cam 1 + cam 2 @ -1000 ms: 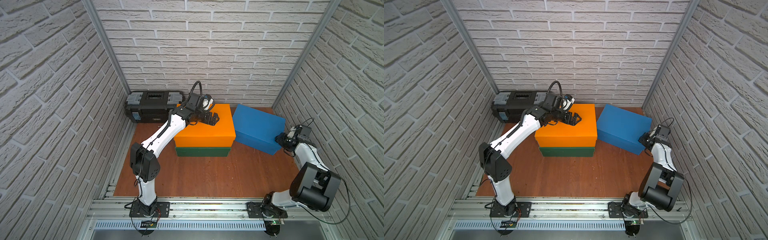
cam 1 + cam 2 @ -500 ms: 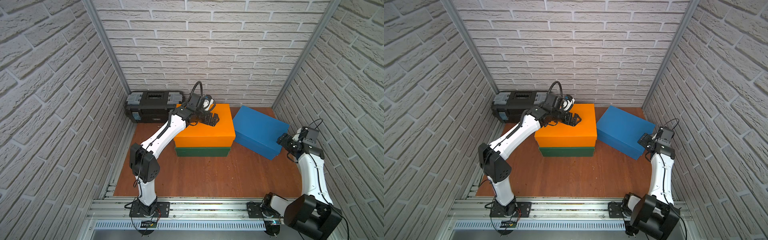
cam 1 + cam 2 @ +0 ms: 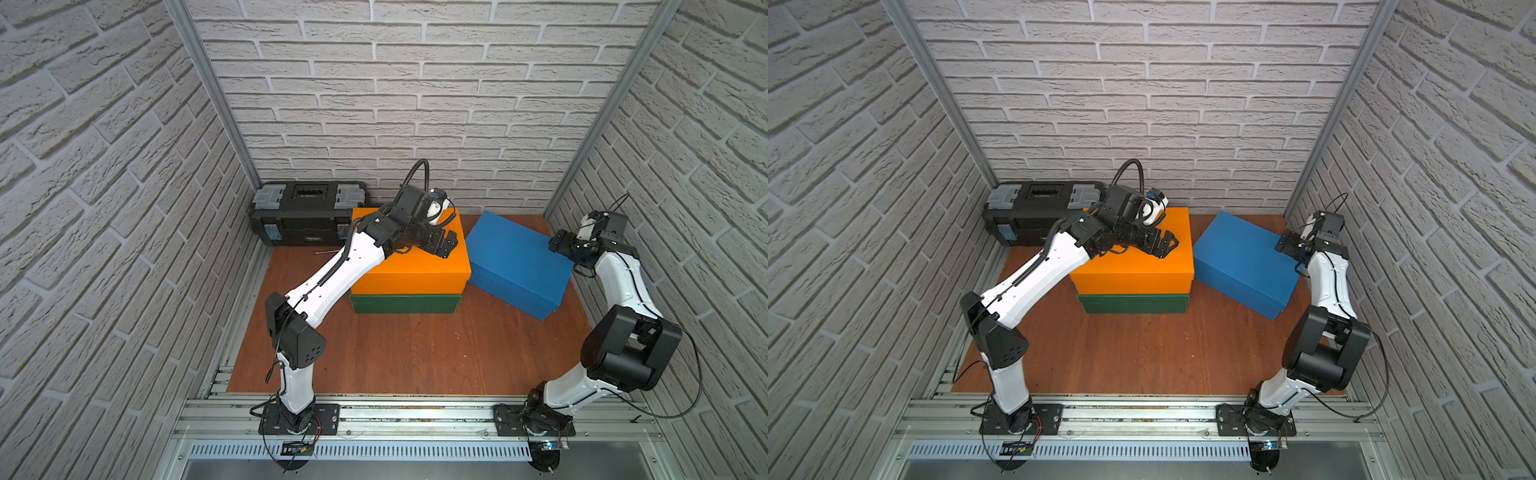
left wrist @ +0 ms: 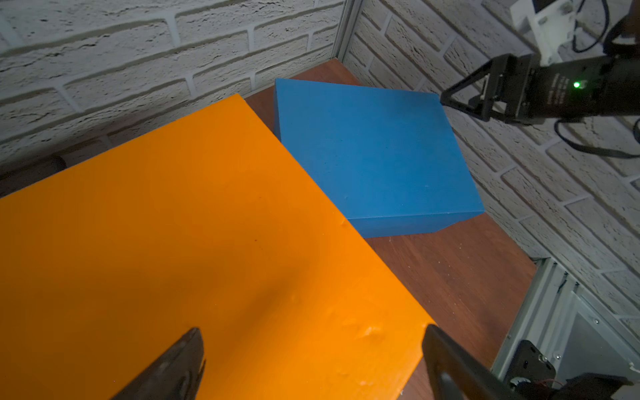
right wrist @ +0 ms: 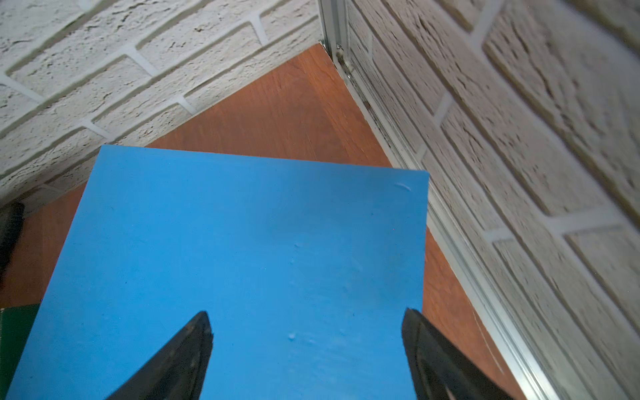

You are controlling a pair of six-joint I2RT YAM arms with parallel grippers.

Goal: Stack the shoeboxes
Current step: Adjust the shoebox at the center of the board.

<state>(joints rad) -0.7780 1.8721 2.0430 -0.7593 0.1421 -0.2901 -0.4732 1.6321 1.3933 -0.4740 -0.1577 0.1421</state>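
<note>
Both top views: orange box (image 3: 415, 270) sits on green box (image 3: 403, 303), centre of frame, edges nearly flush. So two of three are stacked. Blue box (image 3: 515, 262) is on the floor (image 3: 415, 353), right of the stack and turned askew. Its nearest corner is just beside the orange one; can't tell if they touch. Toolbox (image 3: 307, 216) is upper left of centre against the back wall, not part of the job.

My left pincer (image 3: 446, 245) hangs over the right part of the orange lid, jaws spread, nothing in them. My read: it's there to steady the stack while the third box comes over. My right pincer (image 3: 559, 243) is at the blue box's right-hand corner, close to the right wall, released and empty. In a top view it (image 3: 1285, 247) looks about level with the lid edge.

Left wrist: my fingers (image 4: 183, 363) stand wide apart over the orange lid, nothing between them; can't tell if they touch it. The blue box (image 4: 374, 156) lies past the orange edge, lower. The right pincer (image 4: 450, 100) points at its far corner, jaws apart. Contact unclear.

Right wrist: fingers (image 5: 187, 356) are splayed above the blue lid (image 5: 242, 242), aimed along it toward the wall corner. A sliver of green (image 5: 14, 329) shows beside it. The box is far wider than my jaws, so I judge the only hold is a lid edge or corner, hence this corner approach. The left pincer should clear the orange lid before blue goes up.
</note>
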